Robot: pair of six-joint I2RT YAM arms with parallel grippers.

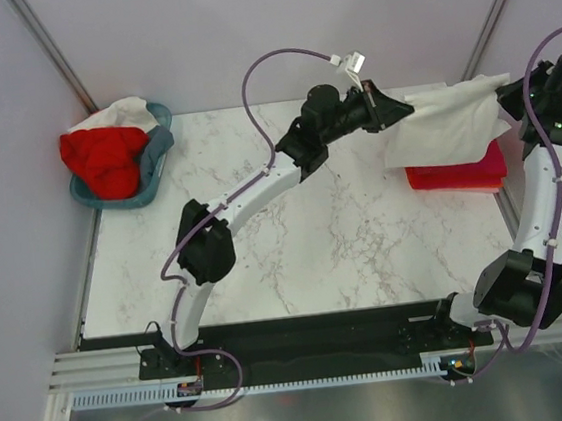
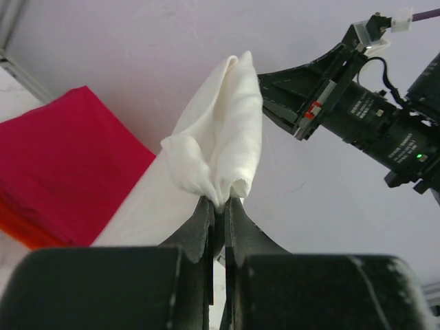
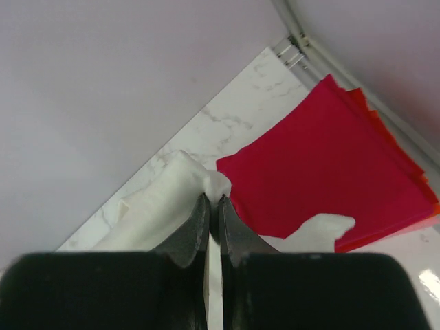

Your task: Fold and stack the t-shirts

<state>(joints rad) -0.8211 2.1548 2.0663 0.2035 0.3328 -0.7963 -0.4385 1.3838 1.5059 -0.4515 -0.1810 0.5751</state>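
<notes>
White shirt (image 1: 445, 125) is hanging stretched above stack (image 1: 455, 175)
Left gripper (image 2: 220, 203) and right gripper (image 3: 212, 201) are each pinching an edge, likely keeping it taut to lay on top

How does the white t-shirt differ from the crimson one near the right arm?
The white t-shirt hangs held between the left gripper and right gripper; the crimson t-shirt rests ungripped. The white t-shirt is stretched out; the crimson t-shirt is folded flat. Both are plain cloth.
</notes>
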